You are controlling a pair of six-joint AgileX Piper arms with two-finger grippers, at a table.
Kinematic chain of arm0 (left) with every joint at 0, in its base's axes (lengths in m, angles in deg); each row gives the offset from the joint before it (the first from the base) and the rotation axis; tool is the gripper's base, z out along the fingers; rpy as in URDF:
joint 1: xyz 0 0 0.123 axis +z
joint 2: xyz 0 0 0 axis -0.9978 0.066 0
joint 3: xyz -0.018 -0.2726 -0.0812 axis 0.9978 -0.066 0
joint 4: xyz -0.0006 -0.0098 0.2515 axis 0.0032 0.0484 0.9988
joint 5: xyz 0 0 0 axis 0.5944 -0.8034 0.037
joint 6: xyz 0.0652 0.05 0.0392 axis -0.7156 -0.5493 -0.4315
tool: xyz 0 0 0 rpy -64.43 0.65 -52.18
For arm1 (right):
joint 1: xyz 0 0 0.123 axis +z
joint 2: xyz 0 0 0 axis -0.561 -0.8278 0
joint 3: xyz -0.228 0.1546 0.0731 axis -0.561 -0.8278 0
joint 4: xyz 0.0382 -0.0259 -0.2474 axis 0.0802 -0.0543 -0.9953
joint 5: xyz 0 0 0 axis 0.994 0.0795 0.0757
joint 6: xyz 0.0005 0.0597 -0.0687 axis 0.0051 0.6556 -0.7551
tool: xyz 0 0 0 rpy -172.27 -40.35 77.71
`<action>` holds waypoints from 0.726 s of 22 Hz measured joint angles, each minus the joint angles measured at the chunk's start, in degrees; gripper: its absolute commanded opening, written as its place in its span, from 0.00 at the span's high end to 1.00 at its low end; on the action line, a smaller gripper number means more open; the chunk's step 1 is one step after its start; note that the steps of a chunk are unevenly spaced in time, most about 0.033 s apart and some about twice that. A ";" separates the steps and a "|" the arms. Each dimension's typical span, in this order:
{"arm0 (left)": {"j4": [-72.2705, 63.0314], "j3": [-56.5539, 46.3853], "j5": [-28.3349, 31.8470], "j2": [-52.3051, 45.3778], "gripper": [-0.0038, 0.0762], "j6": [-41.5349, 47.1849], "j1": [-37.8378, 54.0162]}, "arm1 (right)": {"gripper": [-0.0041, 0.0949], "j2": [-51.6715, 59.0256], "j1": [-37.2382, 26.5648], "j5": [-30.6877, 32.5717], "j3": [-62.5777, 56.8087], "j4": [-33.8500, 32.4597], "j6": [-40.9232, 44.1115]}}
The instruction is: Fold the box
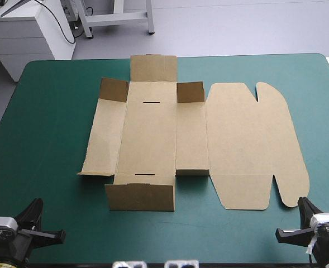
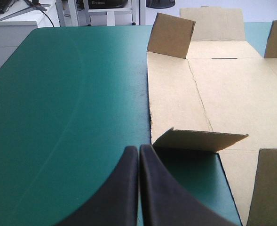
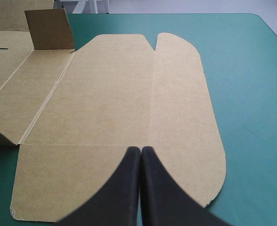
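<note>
Brown box lay mid-surface, some flaps raised; left fingers and right fingers were pressed together, empty.

brown box flat lid, right gripper closed

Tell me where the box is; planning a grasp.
High view: the box lies unfolded at the table's middle; its rounded lid panel lies ahead of the right tool.

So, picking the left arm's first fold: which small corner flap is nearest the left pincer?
The near-left flap of the box, tilted up just ahead of the left pincer; the others sit farther away.
</note>
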 measured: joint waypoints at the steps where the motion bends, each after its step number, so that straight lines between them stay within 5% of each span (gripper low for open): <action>1: 0.00 0.00 0.00 0.00 0.96 0.00 0.00 | 0.98 0.00 0.00 0.00 0.00 0.00 0.00; 16: 0.22 1.50 1.81 5.45 0.96 1.00 0.00 | 0.98 0.00 0.00 0.00 0.00 0.00 0.00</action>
